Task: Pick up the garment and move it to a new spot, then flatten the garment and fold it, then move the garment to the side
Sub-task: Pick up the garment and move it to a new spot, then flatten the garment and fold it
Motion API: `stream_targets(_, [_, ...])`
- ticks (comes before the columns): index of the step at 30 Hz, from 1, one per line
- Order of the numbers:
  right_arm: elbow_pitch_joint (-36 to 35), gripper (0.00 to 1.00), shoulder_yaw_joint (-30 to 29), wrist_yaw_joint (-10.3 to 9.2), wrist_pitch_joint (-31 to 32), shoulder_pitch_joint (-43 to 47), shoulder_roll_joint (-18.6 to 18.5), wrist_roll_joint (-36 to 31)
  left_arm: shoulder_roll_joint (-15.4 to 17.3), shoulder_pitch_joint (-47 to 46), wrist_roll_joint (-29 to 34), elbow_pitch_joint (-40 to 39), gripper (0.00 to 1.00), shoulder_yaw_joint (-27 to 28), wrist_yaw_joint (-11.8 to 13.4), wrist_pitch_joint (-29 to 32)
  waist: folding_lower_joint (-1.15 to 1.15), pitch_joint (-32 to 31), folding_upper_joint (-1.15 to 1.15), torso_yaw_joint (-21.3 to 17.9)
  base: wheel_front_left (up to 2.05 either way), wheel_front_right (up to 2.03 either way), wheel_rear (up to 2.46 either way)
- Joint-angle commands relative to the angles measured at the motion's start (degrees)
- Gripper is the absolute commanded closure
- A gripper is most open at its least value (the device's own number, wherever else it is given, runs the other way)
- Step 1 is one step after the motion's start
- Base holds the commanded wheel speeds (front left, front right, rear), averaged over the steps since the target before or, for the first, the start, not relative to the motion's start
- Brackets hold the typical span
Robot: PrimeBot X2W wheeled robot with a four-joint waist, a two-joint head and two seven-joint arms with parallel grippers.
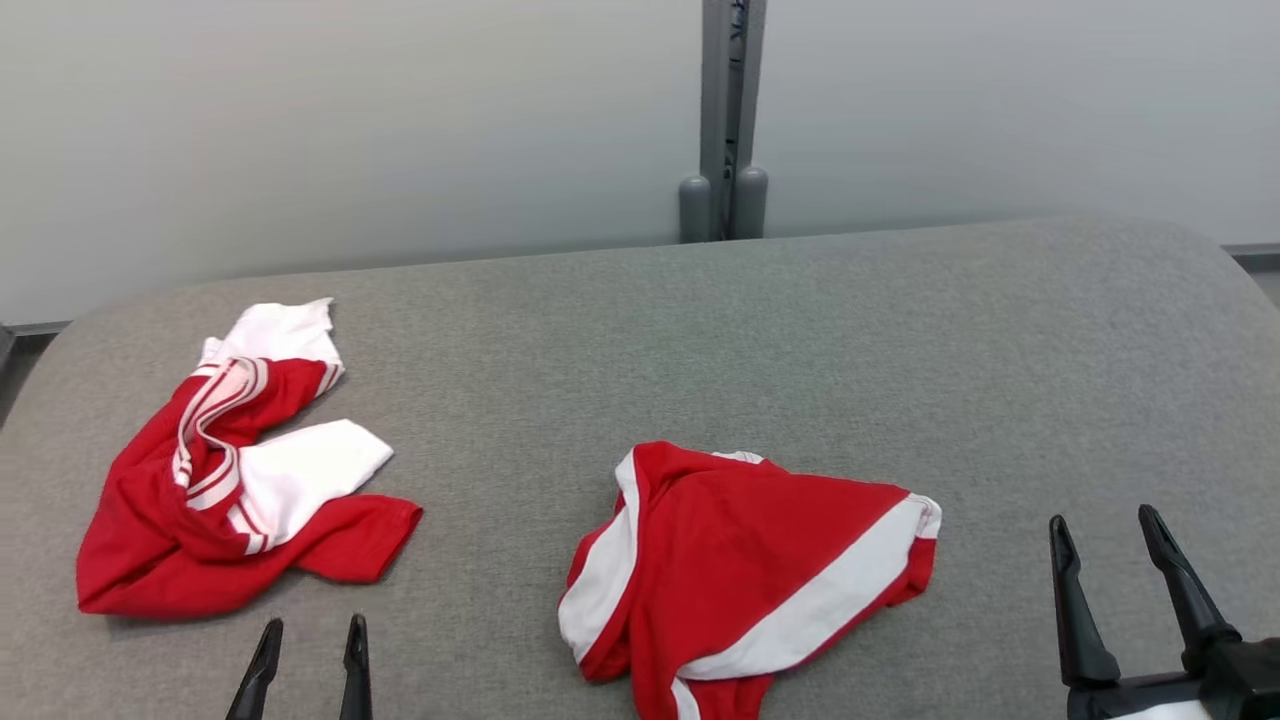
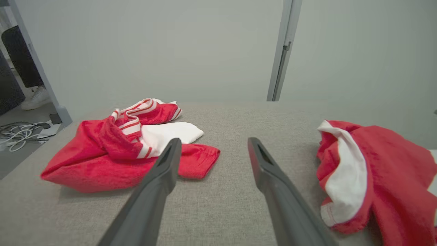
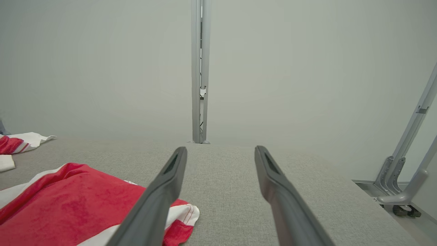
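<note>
Two crumpled red-and-white garments lie on the grey padded table. One garment is bunched at the left, with white sleeves and striped trim. The other garment, red with a broad white stripe, lies at the front middle. My left gripper stands open just in front of the left garment, touching nothing. In the left wrist view the left gripper is empty, with the left garment ahead-left and the striped one at the right. My right gripper is open at the lower right, right of the striped garment.
A pale wall with a grey metal post runs behind the table. The table's rounded corners fall away at the far left and right. Cables lie on the floor off the left edge, and a metal frame stands off the right edge.
</note>
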Motion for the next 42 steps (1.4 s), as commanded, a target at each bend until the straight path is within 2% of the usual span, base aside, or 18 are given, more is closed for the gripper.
stream_targets(1, [0.60,0.00,-0.14,0.01,-0.28,0.98,-0.29,-1.13,-0.54,1.96,1.47,-0.31,0.00,2.14,-0.85,-0.11,0.00,-1.85,0.00,2.67,0.00,0.00,0.00])
stream_targets(7, [1.40,0.00,-0.81,0.01,-0.28,2.27,-0.30,-0.65,-3.30,5.17,3.88,-1.49,0.00,9.04,-4.76,-0.12,0.00,-2.80,0.00,4.75,0.00,0.00,0.00])
stream_targets(13, [1.59,0.00,0.42,0.01,-0.28,2.26,-0.31,0.04,-5.23,5.17,5.34,-1.66,0.00,12.80,-8.48,-0.12,0.00,-2.47,0.00,4.85,0.00,0.00,0.00])
stream_targets(23, [1.76,0.00,1.27,0.01,-0.28,1.28,-0.30,0.36,-6.17,4.54,5.54,-0.69,0.00,14.58,-10.78,-0.13,0.00,-1.73,0.00,4.12,0.00,0.00,0.00])
stream_targets(25, [1.52,0.00,1.49,0.01,-0.28,0.81,-0.30,0.20,-6.33,3.92,2.77,-0.61,0.00,10.94,-12.50,-0.12,0.00,-1.35,0.00,3.73,0.00,0.00,0.00])
stream_targets(28, [0.94,0.00,1.81,0.01,-0.28,-0.16,-0.29,-0.30,-6.05,1.95,1.62,-3.99,0.00,4.76,-13.47,-0.12,0.00,-0.33,0.00,2.87,0.00,0.00,0.00])
stream_targets(31, [0.71,0.00,2.48,0.01,-0.28,-1.61,-0.28,-0.35,-6.08,1.07,-0.26,-3.36,0.00,-4.95,-13.90,0.04,0.00,1.06,0.00,1.19,0.00,0.00,0.00])
stream_targets(32, [0.58,0.00,2.72,0.01,-0.28,-2.17,-0.28,-0.37,-5.23,-0.28,-2.36,-3.33,0.00,-10.19,-13.91,1.08,0.00,1.85,0.00,0.49,0.00,0.00,0.00])
stream_targets(34, [0.23,0.00,3.28,0.01,-0.28,-3.43,-0.34,-0.32,-1.53,-3.25,-5.34,-3.61,0.00,-18.96,-13.85,3.38,0.00,3.74,0.00,-0.80,0.00,0.00,0.00])
stream_targets(36, [-0.03,0.00,4.11,0.01,-0.28,-4.74,-0.30,-0.05,0.59,-4.48,-7.93,-2.37,0.00,-23.75,-13.85,5.47,0.00,5.81,0.00,-2.26,0.00,0.00,0.00])
stream_targets(39, [-0.52,0.00,4.28,0.01,-0.28,-6.44,-0.32,0.55,2.63,-6.97,-9.63,1.40,0.00,-26.30,-13.91,8.17,0.00,8.62,0.00,-4.40,0.00,0.00,0.00])
stream_targets(42, [-0.81,0.00,4.35,0.01,-0.28,-7.33,-0.28,1.26,3.26,-8.82,-10.82,6.32,0.00,-25.65,-13.70,11.08,0.00,10.89,0.00,-6.14,0.00,0.00,0.00])
